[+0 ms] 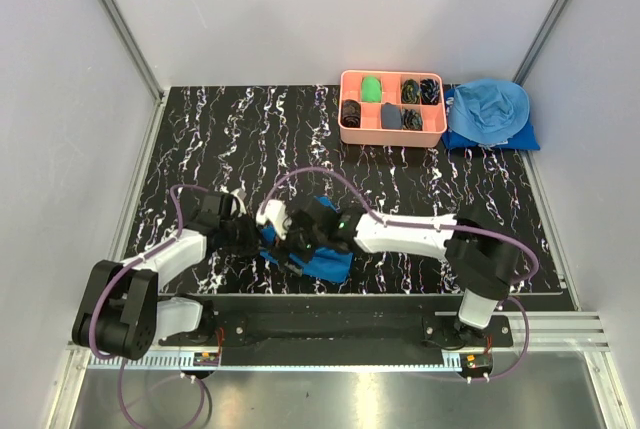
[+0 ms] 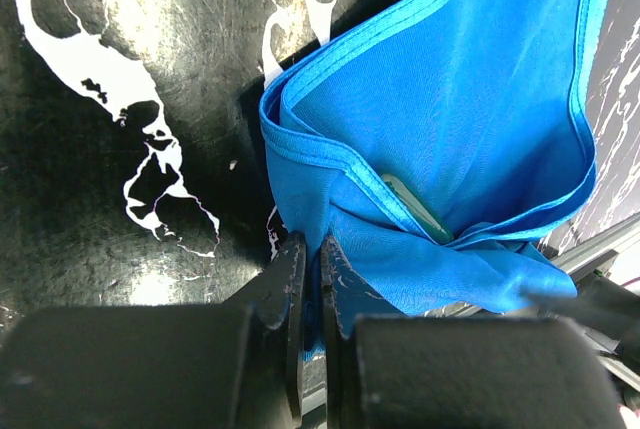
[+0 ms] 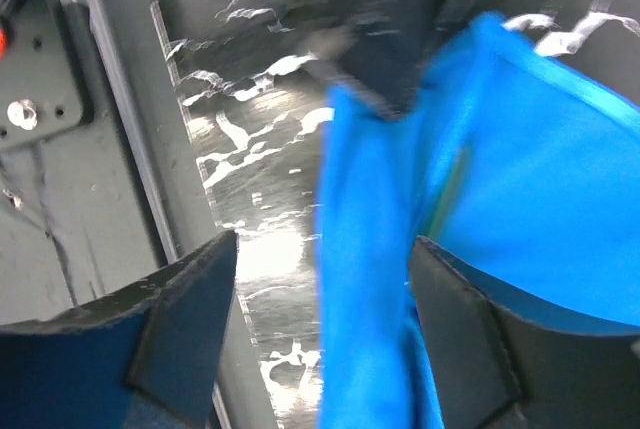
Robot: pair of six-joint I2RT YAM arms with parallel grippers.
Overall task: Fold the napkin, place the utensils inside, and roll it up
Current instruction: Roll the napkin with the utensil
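The folded napkin point(image 1: 330, 264) lies by the tabletop's point(image 1: 200, 139) near edge, left of centre, a utensil point(image 2: 415, 207) tucked inside. Left gripper point(image 2: 310, 279) pinches its hem; right gripper point(image 3: 320, 249) stands wide open, straddling a fold.

Your thin, royal-blue cloth napkin point(image 1: 325, 264) lies folded and bunched on the black marbled table point(image 1: 200, 149), close to its near edge. Its layers are doubled over one another, with the stitched hems showing along the open side. Between those layers sits a slim, pale green utensil handle point(image 2: 415, 211), mostly hidden. You can't tell whether it is the fork or the spoon.
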